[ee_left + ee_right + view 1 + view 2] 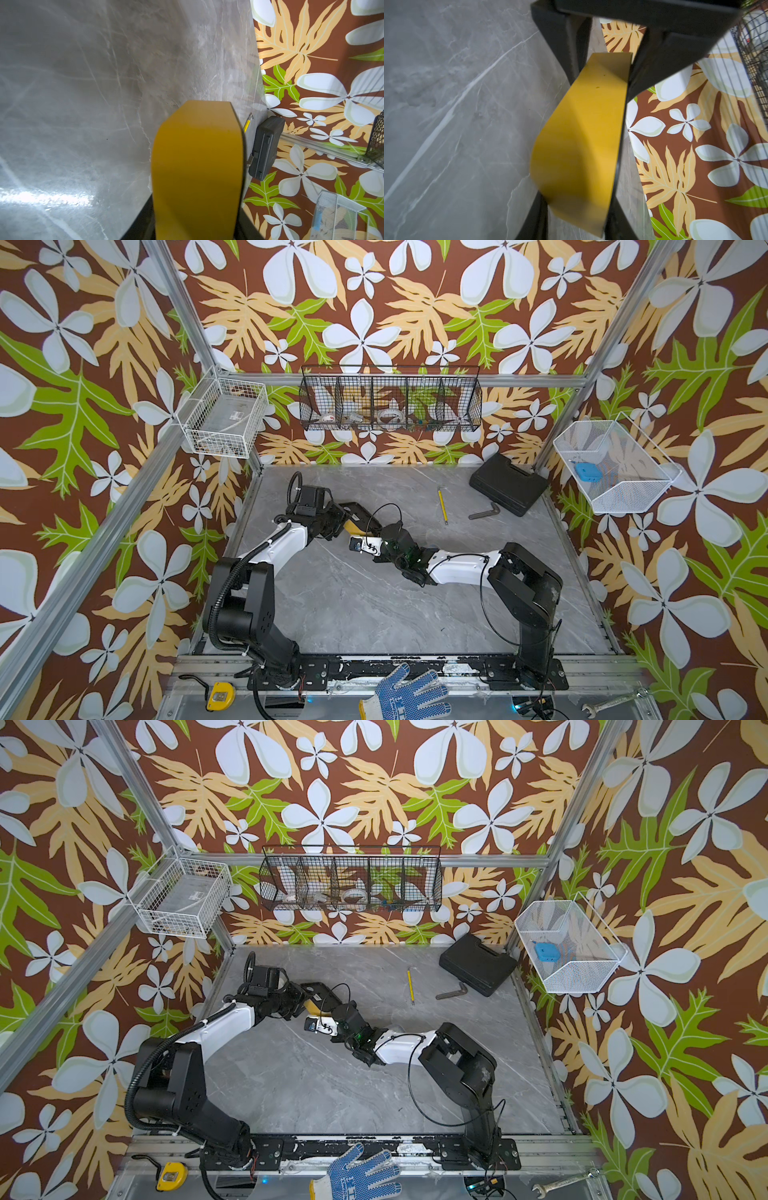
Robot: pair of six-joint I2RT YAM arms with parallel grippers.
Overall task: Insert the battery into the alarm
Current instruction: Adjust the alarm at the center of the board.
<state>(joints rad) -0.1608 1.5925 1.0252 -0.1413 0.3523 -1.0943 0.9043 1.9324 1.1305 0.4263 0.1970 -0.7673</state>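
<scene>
The alarm [351,526] is a yellow body with a black side, held above the grey table between both arms in both top views, also at alarm [309,1006]. My left gripper [195,218] is shut on one end; its yellow face [197,166] fills the gap between the black fingers. My right gripper [576,212] is shut on the other end of the alarm [583,135], a finger against each side. The left gripper's fingers [566,41] clamp the far end in the right wrist view. The battery is out of view.
A black case [508,484] lies at the back right, with a yellow-handled tool [442,506] and a grey hex key [484,512] beside it. Wire baskets hang on the walls. A blue glove [405,695], tape measure [220,696] and wrench [611,701] lie on the front rail.
</scene>
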